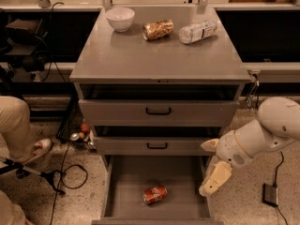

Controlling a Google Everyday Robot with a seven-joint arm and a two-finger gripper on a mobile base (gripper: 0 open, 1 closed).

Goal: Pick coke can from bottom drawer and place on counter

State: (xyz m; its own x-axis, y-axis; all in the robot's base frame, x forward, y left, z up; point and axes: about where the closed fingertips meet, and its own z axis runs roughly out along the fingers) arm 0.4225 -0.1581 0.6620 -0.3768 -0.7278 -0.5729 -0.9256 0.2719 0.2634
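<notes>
Coke can [155,194] was lying on its side on the floor of the pulled-out bottom drawer [126,182], toward the front. Gripper [214,179] hung at about 3 o'clock from it, right by the drawer's right wall and apart from the can, tip slanting down toward 7 o'clock. Honestly couldn't tell whether it was open or closed. The white arm [262,137] sloped up from it toward 2 o'clock to a fat rounded joint. Up at 12 o'clock the counter [154,60] had a bowl [120,18], can [158,29] and bottle [198,32] along its back.
</notes>
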